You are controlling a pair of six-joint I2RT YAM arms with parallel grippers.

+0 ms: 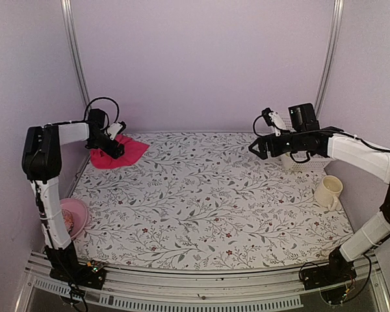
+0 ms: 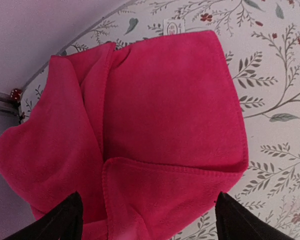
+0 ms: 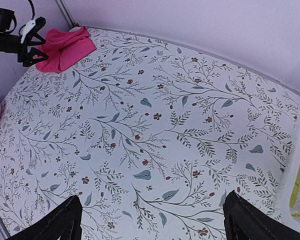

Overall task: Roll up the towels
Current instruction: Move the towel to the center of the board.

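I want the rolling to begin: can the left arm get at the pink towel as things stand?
Probably yes. The left pincer is open and right over the pink towel, loosely folded at the table's far left corner; nothing lies between them.

Left gripper (image 1: 119,148) low, far forward; right gripper (image 1: 255,148) aloft; jaws of each wide apart.

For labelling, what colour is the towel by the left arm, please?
The towel is bright pink, clearest in the left wrist view.
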